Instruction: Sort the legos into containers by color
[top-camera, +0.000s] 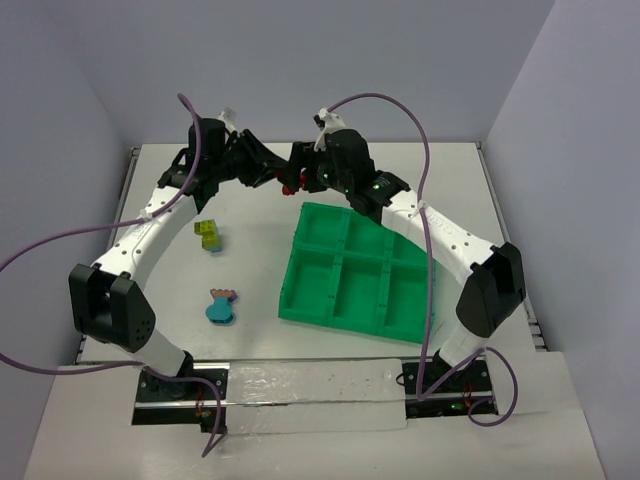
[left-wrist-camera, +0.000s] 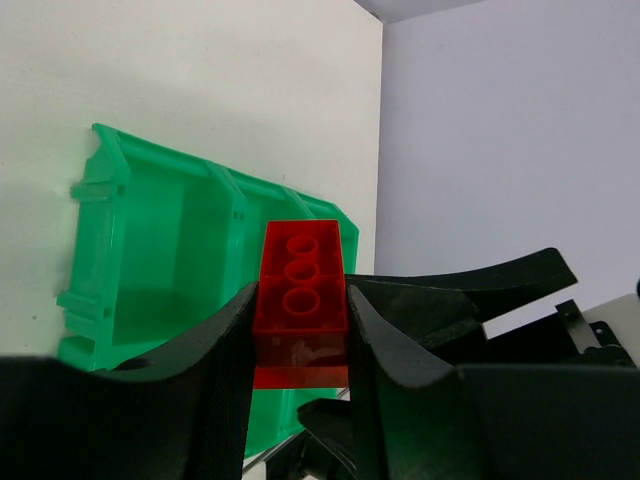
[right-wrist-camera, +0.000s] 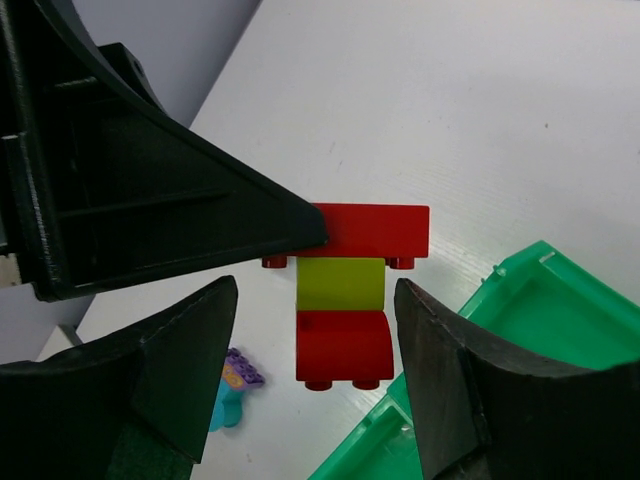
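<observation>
My left gripper (top-camera: 272, 172) is shut on a red lego (left-wrist-camera: 300, 300) at the back middle of the table, above the surface. In the right wrist view that lego tops a cluster (right-wrist-camera: 345, 300) of red, yellow-green and red bricks. My right gripper (top-camera: 303, 178) is open, one finger on each side of the cluster's lower bricks (right-wrist-camera: 343, 345), not touching them. The green tray of containers (top-camera: 287, 300) lies to the right, and every compartment I see holds no brick. A yellow-green lego cluster (top-camera: 209, 235) and a blue/cyan lego with a pinkish-orange top (top-camera: 220, 305) lie on the left.
The tray's far corner (right-wrist-camera: 540, 290) lies just below and to the right of the held cluster. The tray also shows in the left wrist view (left-wrist-camera: 170, 240). Side walls enclose the table on three sides. A strip of white tape (top-camera: 310, 385) lies along the near edge.
</observation>
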